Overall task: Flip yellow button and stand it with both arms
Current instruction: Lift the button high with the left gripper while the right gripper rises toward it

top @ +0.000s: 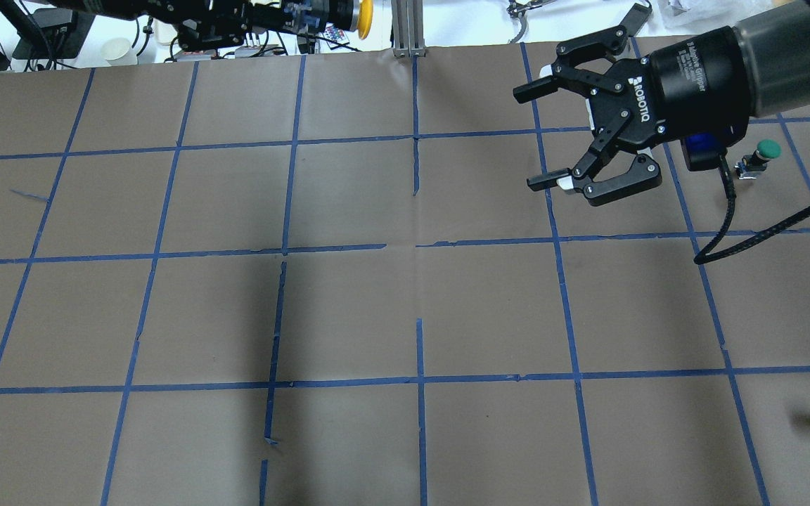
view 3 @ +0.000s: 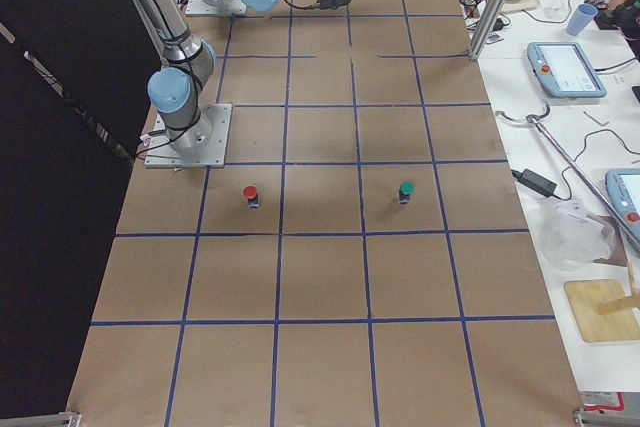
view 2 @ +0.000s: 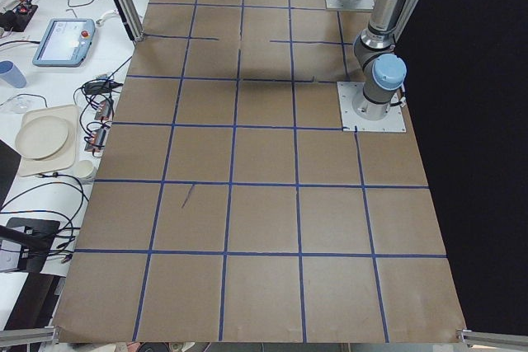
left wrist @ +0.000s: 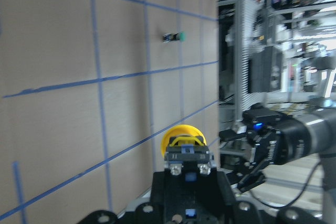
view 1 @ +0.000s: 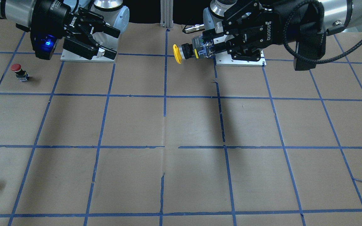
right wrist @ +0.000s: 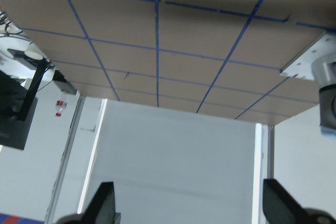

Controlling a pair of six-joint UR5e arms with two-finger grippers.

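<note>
My left hand [view 1: 206,47] clamps the yellow button [view 1: 186,51] by its grey body, sideways in the air just beside the left base plate [view 1: 240,61], cap pointing away. My right hand [view 1: 113,43] gapes wide, well apart from that plate. Probably light and rigid; the smooth cap looks slippery, so I'd take the black collar.

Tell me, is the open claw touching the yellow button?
Apart. The front-facing view shows a wide stretch of table between the open right gripper and the yellow button.

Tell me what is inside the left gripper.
The yellow button, clamped sideways, its yellow cap sticking out free. The left gripper covers the rear of its body, so that part cannot be seen.
</note>
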